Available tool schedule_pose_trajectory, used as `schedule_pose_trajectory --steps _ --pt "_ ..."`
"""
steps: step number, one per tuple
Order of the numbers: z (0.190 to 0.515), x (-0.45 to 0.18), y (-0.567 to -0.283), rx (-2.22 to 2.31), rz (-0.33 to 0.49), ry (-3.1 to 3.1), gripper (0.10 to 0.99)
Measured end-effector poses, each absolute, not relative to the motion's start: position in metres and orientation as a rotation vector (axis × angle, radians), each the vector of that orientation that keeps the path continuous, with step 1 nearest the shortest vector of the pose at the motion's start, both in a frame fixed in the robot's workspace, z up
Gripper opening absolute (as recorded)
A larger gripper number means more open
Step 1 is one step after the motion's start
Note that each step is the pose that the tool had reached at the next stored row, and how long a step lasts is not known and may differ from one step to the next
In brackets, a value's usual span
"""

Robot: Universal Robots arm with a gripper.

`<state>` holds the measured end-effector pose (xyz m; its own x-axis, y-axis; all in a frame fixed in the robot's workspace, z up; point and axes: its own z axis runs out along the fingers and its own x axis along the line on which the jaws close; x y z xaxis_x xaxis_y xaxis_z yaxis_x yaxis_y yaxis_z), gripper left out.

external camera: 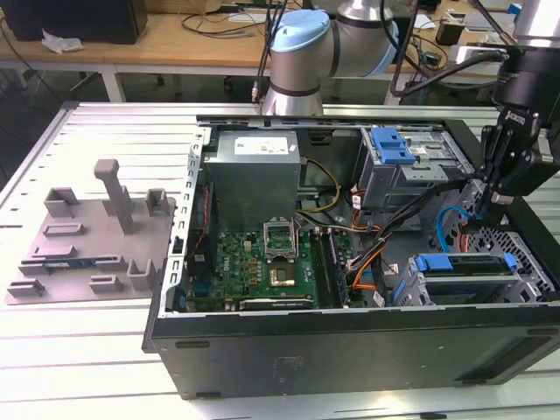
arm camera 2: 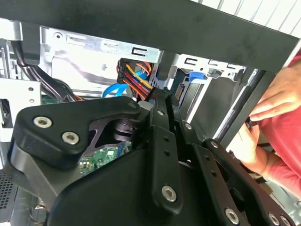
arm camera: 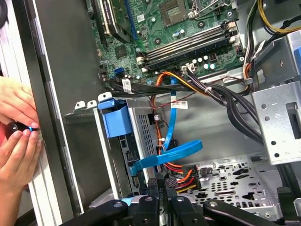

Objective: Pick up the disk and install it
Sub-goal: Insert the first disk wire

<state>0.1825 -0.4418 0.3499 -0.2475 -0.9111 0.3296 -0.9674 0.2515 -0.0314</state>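
Exterior view: a pale metal counter (external camera: 105, 350) with long parallel grooves carries an open black computer case (external camera: 350, 350) lying on its side. On the exterior view's left of the case sits a gray fixture (external camera: 92, 232) with raised blocks and one tall post. Behind the counter, wooden desks (external camera: 175, 39) hold loose cables and a dark box. The robot arm (external camera: 302, 52) rises behind the case. Its black gripper (external camera: 479, 210) hangs over the case's end on the exterior view's right, fingers drawn together, a cable between them. The disk (external camera: 464, 264) sits in the drive cage (external camera: 525, 276) just below the gripper, its blue frame facing up.

Second wrist view: the gripper (arm camera 2: 160, 99) points into the case toward a bundle of red, orange and yellow wires (arm camera 2: 136, 75). A person's hand (arm camera 2: 277, 101), with a red sleeve, rests at the case's outer wall.

First wrist view: the closed gripper (arm camera: 161, 184) hovers near a flat blue cable (arm camera: 164, 157). The disk's blue frame (arm camera: 115, 121) shows in the cage. The green motherboard (arm camera: 183, 28) lies beyond. Two hands (arm camera: 16, 136) pinch a small black object outside the case wall.
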Motion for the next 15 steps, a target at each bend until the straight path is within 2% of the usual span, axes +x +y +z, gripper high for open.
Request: schedule_pose_trajectory --steps 15 --pt "0.353 0.178 -0.464 1.825 0.269 -2.296 0.165"
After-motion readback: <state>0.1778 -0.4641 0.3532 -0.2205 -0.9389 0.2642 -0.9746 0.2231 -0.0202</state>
